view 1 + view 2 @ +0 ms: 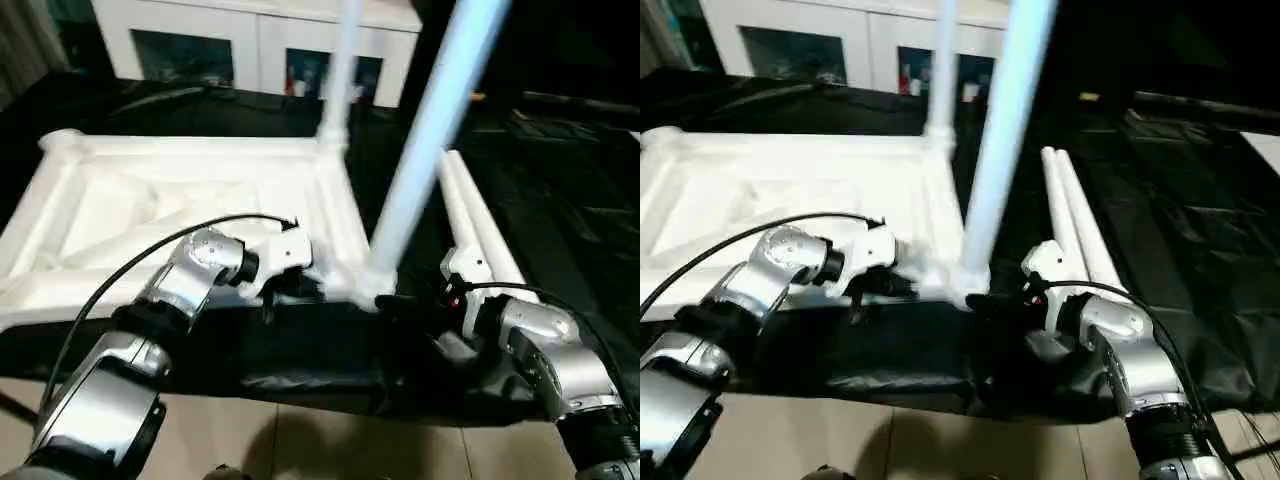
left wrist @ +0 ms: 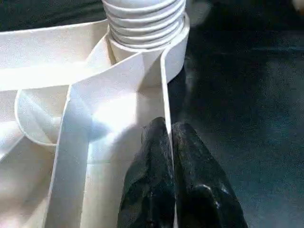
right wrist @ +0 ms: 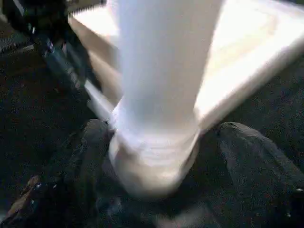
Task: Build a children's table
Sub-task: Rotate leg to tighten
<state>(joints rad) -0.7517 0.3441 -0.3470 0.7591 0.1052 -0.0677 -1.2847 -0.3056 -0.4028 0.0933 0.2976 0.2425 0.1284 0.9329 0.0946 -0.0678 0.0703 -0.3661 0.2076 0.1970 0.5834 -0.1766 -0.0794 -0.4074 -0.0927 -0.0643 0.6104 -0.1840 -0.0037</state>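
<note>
Black sheeting covers the work table (image 1: 560, 200), and on it I have the children's table top (image 1: 190, 205) lying upside down, ribs up, near the front edge. Two legs are in: the far leg (image 1: 340, 70) stands upright in its corner socket, and the near leg (image 1: 425, 150) rises from the near corner socket (image 1: 368, 285), leaning somewhat, so I judge it not fully seated, though the blurred wrist picture leaves me unsure. Two spare legs (image 1: 480, 225) lie side by side on the sheet just right of the top, so about half the leg work remains, with the two left-hand sockets unfilled as far as I can see. My left gripper (image 2: 168, 152) is clenched on the thin rim wall (image 2: 164, 90) of the top, close to the near socket, steadying it. My right gripper (image 3: 161, 156) sits at the base of the near leg with its fingers (image 3: 251, 156) spread on either side, gripping nothing. Behind stands a white cabinet (image 1: 260, 40) with glass doors. Nothing blocks the spare legs except my own right forearm (image 1: 545, 350), just in front of them.
</note>
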